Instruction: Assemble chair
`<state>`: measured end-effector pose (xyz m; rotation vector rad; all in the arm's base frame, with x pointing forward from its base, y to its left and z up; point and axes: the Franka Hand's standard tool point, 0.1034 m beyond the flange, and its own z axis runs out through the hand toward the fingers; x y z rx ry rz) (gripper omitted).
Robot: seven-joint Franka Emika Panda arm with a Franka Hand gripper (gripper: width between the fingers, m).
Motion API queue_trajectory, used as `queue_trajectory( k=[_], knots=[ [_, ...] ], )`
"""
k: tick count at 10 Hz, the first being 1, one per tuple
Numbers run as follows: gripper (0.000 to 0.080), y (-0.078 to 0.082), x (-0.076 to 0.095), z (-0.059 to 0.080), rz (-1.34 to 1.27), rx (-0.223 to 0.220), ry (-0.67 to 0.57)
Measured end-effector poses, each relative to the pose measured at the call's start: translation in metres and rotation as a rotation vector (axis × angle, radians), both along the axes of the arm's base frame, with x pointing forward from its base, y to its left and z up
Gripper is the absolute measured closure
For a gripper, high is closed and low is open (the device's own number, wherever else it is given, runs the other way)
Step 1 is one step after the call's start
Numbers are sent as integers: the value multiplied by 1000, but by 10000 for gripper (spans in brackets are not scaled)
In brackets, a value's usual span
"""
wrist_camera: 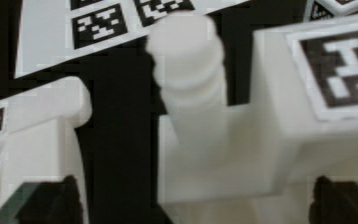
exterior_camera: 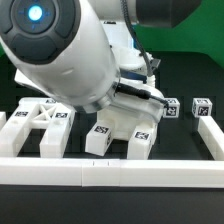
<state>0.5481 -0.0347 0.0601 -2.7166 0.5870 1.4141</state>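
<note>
Arm: the arm [exterior_camera: 70, 50] fills most of the exterior view and hangs low over the middle of the parts row, so I read the working end from the wrist view alone.
End effector: the end effector [wrist_camera: 190, 200] is spread wide. Its dark fingertips [wrist_camera: 51, 200] stand on either side of a white panel [wrist_camera: 229, 150], and I see a gap on at least one side, so nothing is clamped yet.
Target part: the white panel stands on edge on the tabletop [exterior_camera: 185, 130], its peg [wrist_camera: 185, 70] pointing up between the fingers.
Why so: straddling the flat sides gives the pads square faces to close on and leaves the peg free for joining, as I judge it.
Other chair parts: the X-braced panel [exterior_camera: 42, 120] stands at the exterior view's left. Two posts [exterior_camera: 100, 135] [exterior_camera: 141, 140] lie flat near the middle, and small tagged pieces [exterior_camera: 172, 108] sit toward the exterior view's right.
Which spot: I cannot tell from the exterior view which part of the panel the fingers straddle, because the wrist hides it.
Layout: the parts sit inside the border rail [exterior_camera: 110, 172], likely to keep them within reach.
Step, my read: lining up a grasp on the white panel, partway through the assembly, with two posts already joined to it.
Risk: a neighbouring white piece [wrist_camera: 34, 110] stands just beside one finger and may get nudged on closing.
</note>
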Motion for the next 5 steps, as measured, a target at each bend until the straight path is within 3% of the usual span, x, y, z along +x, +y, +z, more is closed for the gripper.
queue_trajectory(
  k=[2, 4, 5],
  knots=[
    [150, -1, 6, 0, 3, -7, -25],
    [150, 2, 25, 3, 26, -59, -204],
    [150, 4, 20, 4, 21, -76, -254]
  ],
)
